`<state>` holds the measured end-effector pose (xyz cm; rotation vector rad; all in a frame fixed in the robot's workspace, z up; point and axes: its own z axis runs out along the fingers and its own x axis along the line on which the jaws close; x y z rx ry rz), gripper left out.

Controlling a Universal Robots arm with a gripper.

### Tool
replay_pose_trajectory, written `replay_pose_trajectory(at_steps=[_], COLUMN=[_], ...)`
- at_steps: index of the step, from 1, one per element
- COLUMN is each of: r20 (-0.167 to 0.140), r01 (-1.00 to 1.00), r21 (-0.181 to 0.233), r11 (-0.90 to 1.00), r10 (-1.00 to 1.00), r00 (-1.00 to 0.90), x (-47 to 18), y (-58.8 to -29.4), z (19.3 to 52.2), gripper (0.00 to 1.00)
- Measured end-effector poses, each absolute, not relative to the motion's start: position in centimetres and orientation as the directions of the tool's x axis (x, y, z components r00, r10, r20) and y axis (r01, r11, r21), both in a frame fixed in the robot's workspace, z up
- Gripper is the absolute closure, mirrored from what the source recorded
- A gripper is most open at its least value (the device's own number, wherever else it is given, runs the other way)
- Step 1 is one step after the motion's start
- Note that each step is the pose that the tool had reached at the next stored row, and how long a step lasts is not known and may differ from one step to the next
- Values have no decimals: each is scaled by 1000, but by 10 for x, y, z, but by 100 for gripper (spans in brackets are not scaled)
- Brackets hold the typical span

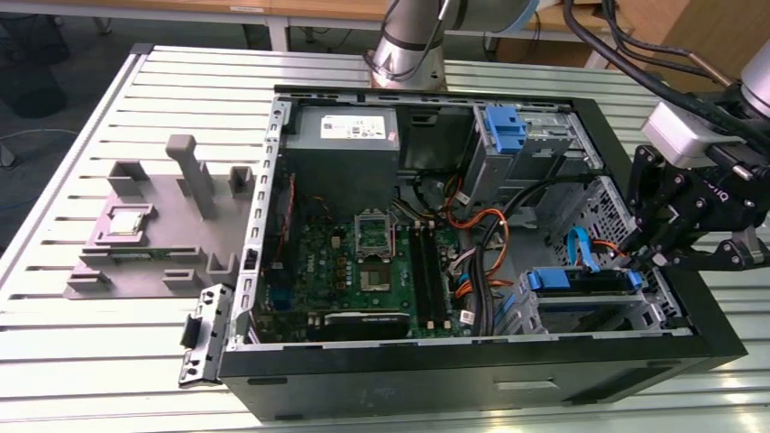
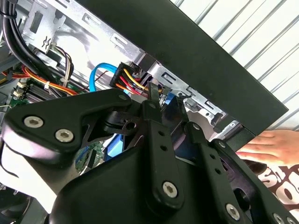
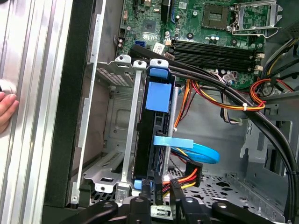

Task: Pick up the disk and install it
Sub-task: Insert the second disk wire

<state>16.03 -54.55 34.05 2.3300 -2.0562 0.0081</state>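
The disk (image 1: 582,281) sits in the metal drive cage (image 1: 626,311) at the near right corner of the open computer case (image 1: 481,370). Its blue bracket (image 3: 159,95) faces the motherboard, and in the first wrist view the disk (image 3: 156,135) shows edge-on between the cage rails. My gripper (image 1: 644,260) hangs over the case's right wall. In both wrist views its black fingers (image 3: 145,187) straddle the disk's cable end, and the gripper (image 3: 160,189) is still open. Blue plastic of the disk (image 2: 170,100) shows between the fingers in the second wrist view.
A blue data cable (image 3: 196,151) and orange, red and yellow wires (image 3: 187,177) crowd the cage's cable end. Thick black cables (image 3: 224,91) cross beside it. A person's hand (image 3: 7,109) rests on the table outside the case wall. A grey fixture (image 1: 144,244) holding a processor chip (image 1: 129,223) lies left.
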Motion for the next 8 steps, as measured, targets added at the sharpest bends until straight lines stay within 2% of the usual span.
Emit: replay_pose_trajectory(at_steps=[1, 3, 8], r20=[26, 27, 26], r01=[-992, -992, -992], r21=[22, 22, 22], r11=[-124, -124, -124], r10=[-992, -992, -992], r00=[125, 125, 125], x=[160, 160, 160], y=[-545, -545, -545], z=[340, 341, 340], gripper=[71, 83, 84])
